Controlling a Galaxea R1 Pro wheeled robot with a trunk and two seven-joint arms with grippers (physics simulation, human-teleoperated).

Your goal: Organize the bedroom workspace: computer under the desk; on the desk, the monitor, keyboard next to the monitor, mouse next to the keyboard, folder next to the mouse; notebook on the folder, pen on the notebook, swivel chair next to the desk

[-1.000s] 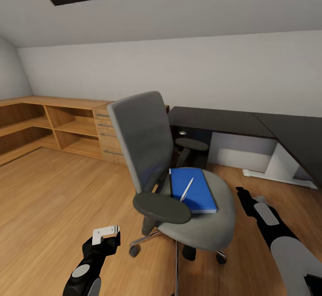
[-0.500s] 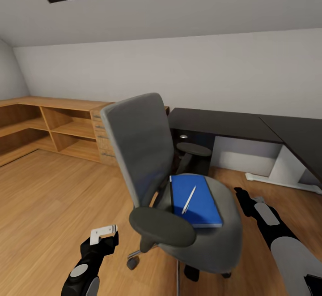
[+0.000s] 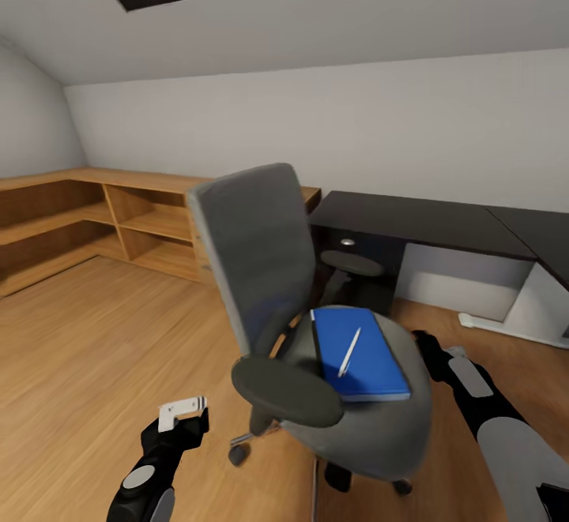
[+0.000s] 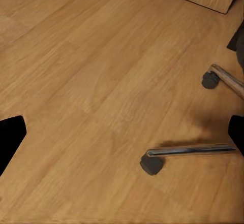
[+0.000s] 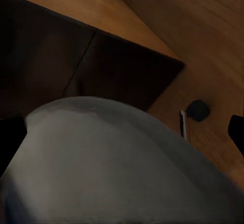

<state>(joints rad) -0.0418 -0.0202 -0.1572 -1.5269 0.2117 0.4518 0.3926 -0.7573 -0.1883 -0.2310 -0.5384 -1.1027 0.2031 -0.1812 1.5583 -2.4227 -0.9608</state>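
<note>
While the head camera looks across a bedroom with a wooden floor (image 3: pixel 95 348), a grey swivel chair (image 3: pixel 261 269) stands at the centre of the frame. On its seat, just right of centre, lies a bright blue folder (image 3: pixel 359 352), flat, with a dark strip along its left edge. A thin white pen (image 3: pixel 348 352) rests on top of the folder, lying diagonally.

Behind the chair, at the right middle of the frame, the glossy black desk (image 3: pixel 427 218) runs along the white wall; a dark drawer unit (image 3: pixel 352 245) sits beneath its left end. At the left middle, light wooden shelving (image 3: pixel 150 230) has open compartments that look empty.

At the lower left, the left gripper (image 3: pixel 183 411) hangs over the floor, apart from the chair; in its wrist view both fingertips (image 4: pixel 10 137) sit at opposite edges, so the jaws stand wide apart over two chair casters (image 4: pixel 151 164).

At the lower right, the right gripper (image 3: pixel 423 342) is just beside the seat's edge; its wrist view shows dark fingertips (image 5: pixel 11 135) spread apart above the grey seat (image 5: pixel 117 168).
</note>
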